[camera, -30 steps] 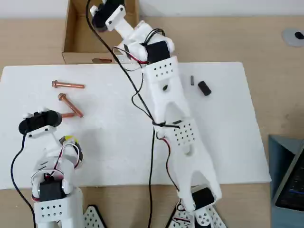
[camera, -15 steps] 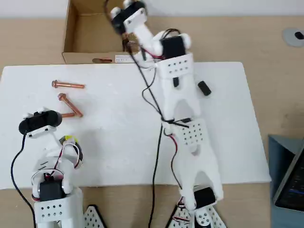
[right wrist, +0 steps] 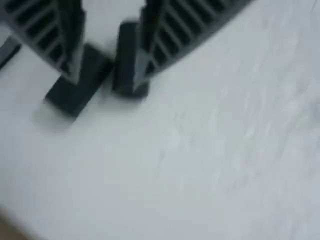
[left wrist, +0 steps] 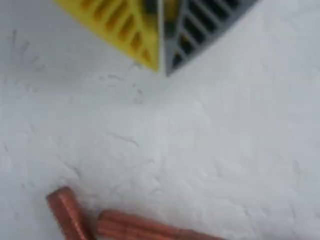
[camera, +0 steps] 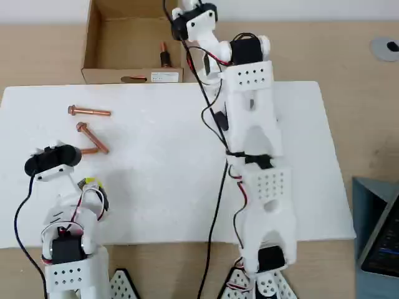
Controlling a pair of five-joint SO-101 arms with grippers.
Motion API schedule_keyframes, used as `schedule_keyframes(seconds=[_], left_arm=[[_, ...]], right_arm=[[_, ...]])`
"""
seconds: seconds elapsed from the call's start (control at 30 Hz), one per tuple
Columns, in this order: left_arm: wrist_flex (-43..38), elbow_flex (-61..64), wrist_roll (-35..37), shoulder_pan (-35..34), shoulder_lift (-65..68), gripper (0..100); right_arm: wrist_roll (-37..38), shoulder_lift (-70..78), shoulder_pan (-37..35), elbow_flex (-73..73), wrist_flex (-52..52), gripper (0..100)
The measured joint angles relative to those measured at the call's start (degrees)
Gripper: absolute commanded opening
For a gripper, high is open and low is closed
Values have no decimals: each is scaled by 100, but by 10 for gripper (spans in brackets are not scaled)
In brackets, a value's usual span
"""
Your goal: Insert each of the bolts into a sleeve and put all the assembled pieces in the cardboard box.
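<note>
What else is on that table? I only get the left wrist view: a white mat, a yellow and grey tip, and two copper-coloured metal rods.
Observer: The high view shows an open brown cardboard box standing beyond the far edge of the white mat.
Operator: Is anything in it?
Observer: Yes, one copper bolt with a dark sleeve on it lies inside, near one side wall.
Operator: Are any sleeves still loose?
Observer: The right wrist view shows two small black cylindrical sleeves on the mat: one in the gap of the open right gripper, the other sleeve just beside it.
</note>
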Motion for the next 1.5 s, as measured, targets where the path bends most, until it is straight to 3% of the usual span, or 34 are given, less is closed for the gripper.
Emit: schedule_keyframes(seconds=[0.2, 0.67, 0.8, 1.5], left_arm=[[0, 0, 0, 0, 0, 2], [0, 0, 0, 0, 0, 2], [0, 0, 0, 0, 0, 2], [0, 0, 0, 0, 0, 2]], right_arm=[[0, -440, 0, 1407, 0, 101], [431, -440, 44, 2690, -290, 103], [545, -440, 44, 2980, -563, 156], [730, 105, 343, 2796, -985, 168]])
